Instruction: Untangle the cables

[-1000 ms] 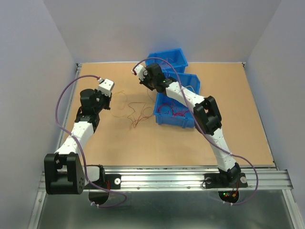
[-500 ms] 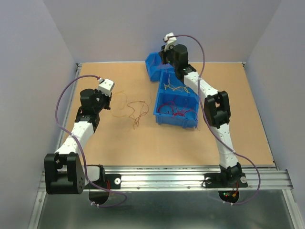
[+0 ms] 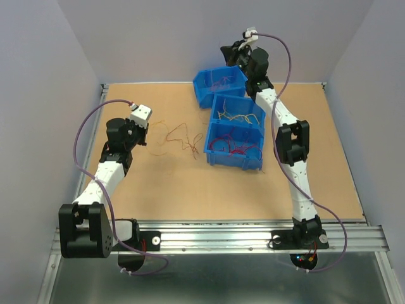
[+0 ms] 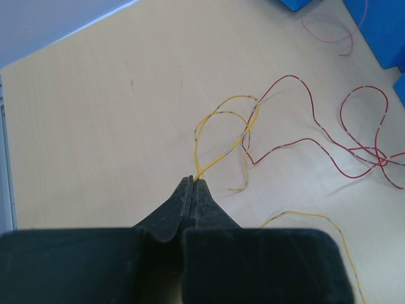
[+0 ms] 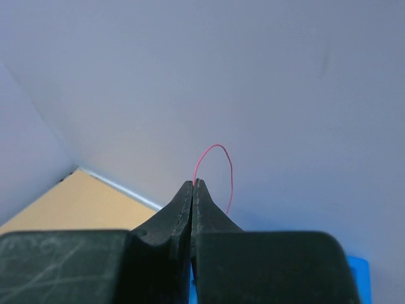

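The left gripper (image 4: 192, 185) is pinching a yellow wire (image 4: 195, 142) over the table (image 4: 95, 126); the right gripper (image 5: 193, 186), raised before the back wall (image 5: 266, 63), is pinching a pink wire (image 5: 217, 145)

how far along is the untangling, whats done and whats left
Done: yellow and red wires lie in the blue bins. In hand: the right gripper holds up a pink wire; the left gripper pins a yellow wire. Left: loose red wires crossing it on the table.
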